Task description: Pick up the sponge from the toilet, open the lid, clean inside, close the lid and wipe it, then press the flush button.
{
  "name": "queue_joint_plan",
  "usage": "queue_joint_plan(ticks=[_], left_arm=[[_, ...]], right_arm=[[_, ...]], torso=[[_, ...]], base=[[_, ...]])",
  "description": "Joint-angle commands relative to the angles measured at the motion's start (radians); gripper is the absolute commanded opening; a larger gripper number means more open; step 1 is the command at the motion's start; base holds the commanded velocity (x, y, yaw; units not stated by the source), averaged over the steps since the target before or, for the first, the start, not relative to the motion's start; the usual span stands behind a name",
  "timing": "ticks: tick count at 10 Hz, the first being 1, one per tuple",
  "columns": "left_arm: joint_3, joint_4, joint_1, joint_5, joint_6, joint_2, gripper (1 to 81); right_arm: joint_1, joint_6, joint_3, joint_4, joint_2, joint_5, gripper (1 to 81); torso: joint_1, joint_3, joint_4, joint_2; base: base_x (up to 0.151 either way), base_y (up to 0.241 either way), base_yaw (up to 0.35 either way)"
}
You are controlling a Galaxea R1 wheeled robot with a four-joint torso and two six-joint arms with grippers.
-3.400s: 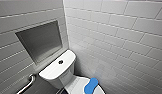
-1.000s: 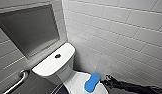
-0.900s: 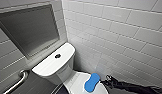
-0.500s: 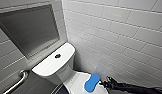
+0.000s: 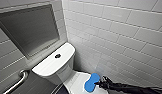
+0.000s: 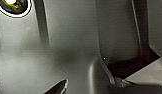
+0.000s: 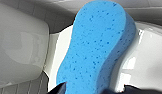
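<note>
Nearest, one dark right arm (image 5: 132,88) comes in from the lower right of the head view, stretched low and almost level toward the toilet. Its pincer (image 5: 100,83) meets the near end of the sponge (image 5: 92,82). In the right wrist view that end of the sponge sits between the pincer's dark tips, but I cannot tell whether it is clamped on it or merely set around it. The left pincer (image 6: 88,90) is wide open, and it sits close against dark grey robot parts. One sponge is in sight: bright blue and pitted, oblong with rounded ends and a slight waist. It lies flat on the one lid (image 5: 76,83), which is white, glossy and closed, on the side nearer the tiled wall (image 5: 127,32). Its long axis runs across the lid toward the tiled wall. Behind the lid stands the one toilet (image 5: 62,72). Its rounded rectangular tank (image 5: 47,65) carries a single round dark flush button (image 5: 57,56) in the middle of the flat top. Beside the tank, on the side away from the sponge, one curved metal grab rail (image 5: 18,81) is fixed to the grey-tiled wall. Farther back, above the tank, a single grey recessed niche (image 5: 29,30) is set in that wall.
</note>
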Motion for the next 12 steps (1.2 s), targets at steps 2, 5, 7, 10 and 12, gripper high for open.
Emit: queue_joint_plan(ticks=[2, 5, 7, 10, 12], left_arm=[[0.002, -0.003, 0.001, 0.070, -0.004, 0.004, 81.1], [0.002, -0.003, 0.001, 0.067, -0.004, 0.002, 81.1], [0.001, -0.003, 0.001, 0.065, -0.004, 0.002, 81.1], [0.001, -0.003, 0.001, 0.063, -0.004, 0.005, 81.1], [0.001, -0.003, 0.001, 0.060, -0.004, 0.007, 81.1]], right_arm=[[0.187, 0.113, -0.177, 0.007, 0.102, -0.022, 81.1], [0.193, 0.176, -0.246, 0.008, 0.138, -0.013, 81.1], [0.185, 0.228, -0.263, 0.008, 0.153, -0.013, 81.1], [0.144, 0.231, -0.269, 0.010, 0.159, -0.013, 81.1], [0.132, 0.230, -0.253, 0.007, 0.161, -0.013, 81.1]], torso=[[0.000, 0.000, 0.000, 0.000], [0.000, 0.000, 0.000, 0.000], [0.000, 0.000, 0.000, 0.000], [0.000, 0.000, 0.000, 0.000], [0.000, 0.000, 0.000, 0.000]], base=[[0.000, 0.000, 0.000], [0.000, 0.000, 0.000], [0.000, 0.000, 0.000], [0.000, 0.000, 0.000], [0.000, 0.000, 0.000]])
